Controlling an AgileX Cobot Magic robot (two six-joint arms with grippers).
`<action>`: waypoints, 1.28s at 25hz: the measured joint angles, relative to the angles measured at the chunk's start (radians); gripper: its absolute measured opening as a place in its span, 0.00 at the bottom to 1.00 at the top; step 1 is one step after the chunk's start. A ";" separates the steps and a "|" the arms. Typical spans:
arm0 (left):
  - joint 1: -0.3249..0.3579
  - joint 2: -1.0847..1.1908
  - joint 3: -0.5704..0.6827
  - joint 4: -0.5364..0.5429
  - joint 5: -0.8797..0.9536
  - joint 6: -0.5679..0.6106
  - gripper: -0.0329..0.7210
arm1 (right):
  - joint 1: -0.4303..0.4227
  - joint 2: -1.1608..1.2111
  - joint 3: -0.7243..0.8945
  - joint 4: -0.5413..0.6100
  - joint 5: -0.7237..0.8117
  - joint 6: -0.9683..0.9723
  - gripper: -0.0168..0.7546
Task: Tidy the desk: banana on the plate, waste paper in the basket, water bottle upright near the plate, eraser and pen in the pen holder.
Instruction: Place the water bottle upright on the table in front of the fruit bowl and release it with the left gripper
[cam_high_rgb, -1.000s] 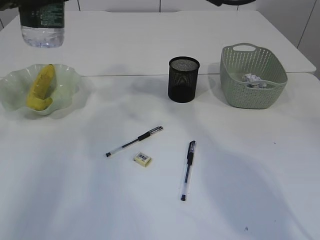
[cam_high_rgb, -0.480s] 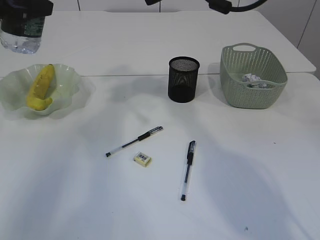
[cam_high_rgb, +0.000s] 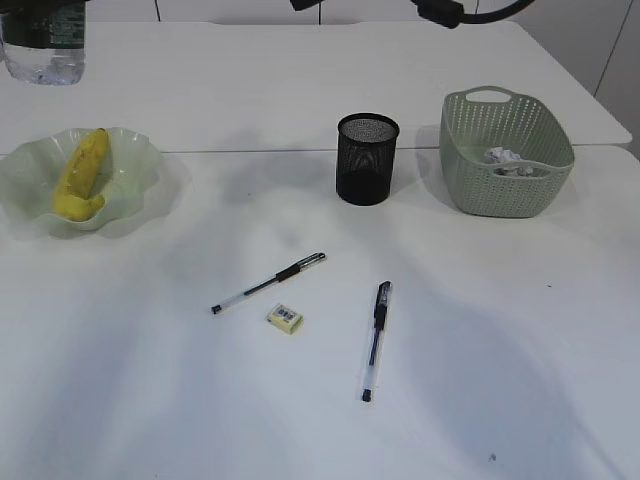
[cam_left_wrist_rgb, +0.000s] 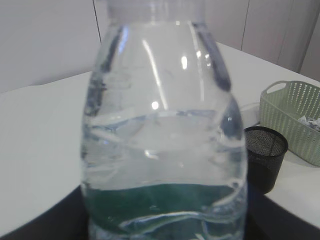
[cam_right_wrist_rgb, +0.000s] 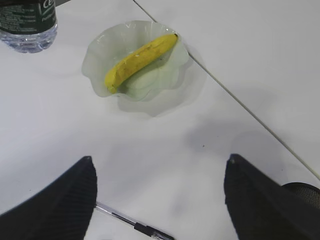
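Water bottle hangs clamped in my left gripper, upright, above the left side of the desk; its base is clear of the desk. My left wrist camera is filled by the bottle, clear with a green label low down, and the fingers themselves show as dark blurs low down on both sides of it.

My right gripper hangs with its jaws wide apart and nothing between them, above the desk in front of the plate, over one pen.

Banana lies in the plate. Right of the plate stands the pen holder, and further right the basket with the paper inside it.

In front of the holder, on bare desk, lie two pens: one slanted, the other nearly straight toward me. Just beside the slanted pen, on my side of it, rests the eraser, apart from both pens.
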 joint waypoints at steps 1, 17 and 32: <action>0.000 0.000 0.000 -0.001 0.000 0.000 0.56 | 0.000 0.000 0.000 0.000 0.000 0.000 0.79; 0.000 0.000 0.000 -0.005 -0.007 0.000 0.56 | 0.000 0.000 0.000 -0.038 0.000 -0.002 0.79; 0.088 0.000 0.103 -0.125 0.231 0.219 0.56 | 0.000 0.000 0.000 -0.091 0.000 -0.004 0.79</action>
